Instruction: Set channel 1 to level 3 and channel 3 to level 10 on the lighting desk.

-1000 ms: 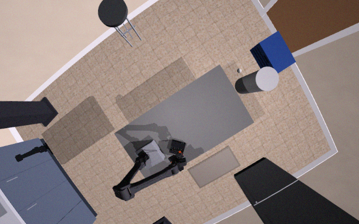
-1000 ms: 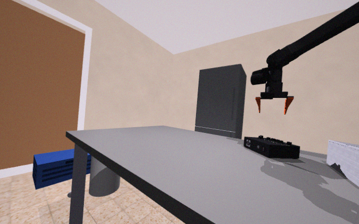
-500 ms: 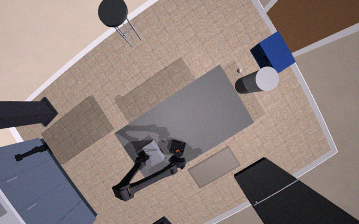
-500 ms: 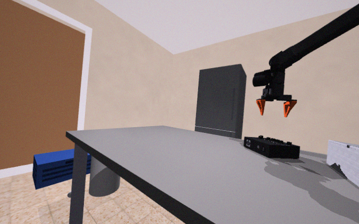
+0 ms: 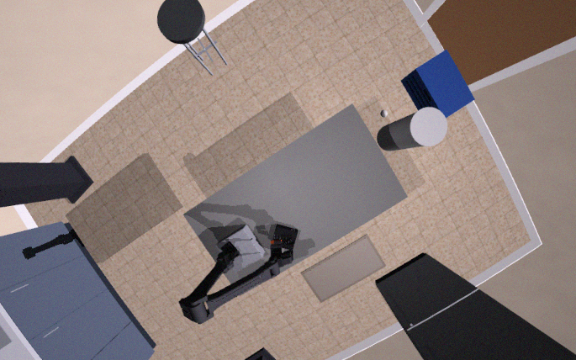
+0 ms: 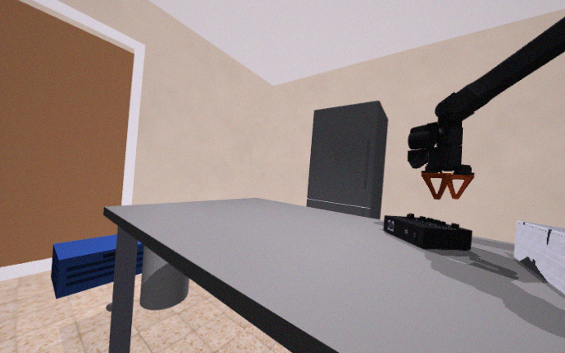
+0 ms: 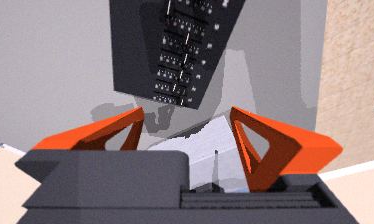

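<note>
The black lighting desk (image 5: 288, 230) (image 6: 444, 237) (image 7: 130, 60) stands flat on the grey table (image 5: 325, 165) (image 6: 275, 263). In the wrist view its top edge is cut off. A row of faders runs along it there, with white lines on the caps and small scale marks beside them. Channel numbers and exact levels are too small to read. My gripper (image 5: 278, 241) (image 6: 446, 198) (image 7: 187, 111) is open and empty, with orange fingers pointing down. It hangs above the desk, clear of the fader caps. In the wrist view the desk's near end lies just beyond the fingertips.
A light grey block (image 5: 251, 246) (image 6: 549, 258) (image 7: 198, 150) stands on the table close beside the desk, under the arm. The table's long edge runs near the desk's other side. A dark cabinet (image 6: 343, 157), a blue box (image 5: 444, 82) (image 6: 84, 263) and a stool (image 5: 181, 19) stand off the table.
</note>
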You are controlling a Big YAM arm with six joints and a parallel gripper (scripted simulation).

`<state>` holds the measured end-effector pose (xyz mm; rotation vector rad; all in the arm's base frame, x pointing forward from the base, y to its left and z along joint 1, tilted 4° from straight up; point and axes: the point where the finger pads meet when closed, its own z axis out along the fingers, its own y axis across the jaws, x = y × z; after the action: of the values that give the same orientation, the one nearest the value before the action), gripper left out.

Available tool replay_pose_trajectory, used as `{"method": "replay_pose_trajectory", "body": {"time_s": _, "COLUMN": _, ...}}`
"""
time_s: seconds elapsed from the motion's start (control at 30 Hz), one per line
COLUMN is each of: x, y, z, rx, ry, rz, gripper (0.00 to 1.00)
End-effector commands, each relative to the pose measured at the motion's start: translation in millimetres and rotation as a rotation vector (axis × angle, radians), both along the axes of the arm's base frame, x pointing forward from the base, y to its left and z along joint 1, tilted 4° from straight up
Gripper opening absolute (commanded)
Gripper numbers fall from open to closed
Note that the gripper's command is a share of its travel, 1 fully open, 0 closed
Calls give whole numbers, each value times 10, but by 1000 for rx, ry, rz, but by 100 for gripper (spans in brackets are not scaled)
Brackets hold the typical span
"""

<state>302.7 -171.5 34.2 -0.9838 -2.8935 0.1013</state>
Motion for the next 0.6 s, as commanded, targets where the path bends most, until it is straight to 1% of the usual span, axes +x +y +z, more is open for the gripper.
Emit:
{"method": "replay_pose_trajectory", "body": {"time_s": 0.0, "x": -74, "y": -29, "z": -27, "rx": 16, "ry": -24, "rz": 278, "gripper": 100}}
{"method": "replay_pose_trajectory", "body": {"time_s": 0.07, "x": -130, "y": -13, "z": -78, "rx": 24, "ry": -12, "rz": 375, "gripper": 100}}
{"method": "replay_pose_trajectory", "body": {"time_s": 0.13, "x": -130, "y": -13, "z": -78, "rx": 24, "ry": -12, "rz": 375, "gripper": 100}}
{"method": "replay_pose_trajectory", "body": {"time_s": 0.17, "x": -156, "y": -5, "z": -100, "rx": 36, "ry": -3, "rz": 497, "gripper": 100}}
{"method": "replay_pose_trajectory", "body": {"time_s": 0.37, "x": -269, "y": 31, "z": -198, "rx": 57, "ry": 10, "rz": 789, "gripper": 100}}
{"method": "replay_pose_trajectory", "body": {"time_s": 0.57, "x": -310, "y": 44, "z": -231, "rx": 80, "ry": 6, "rz": 1079, "gripper": 100}}
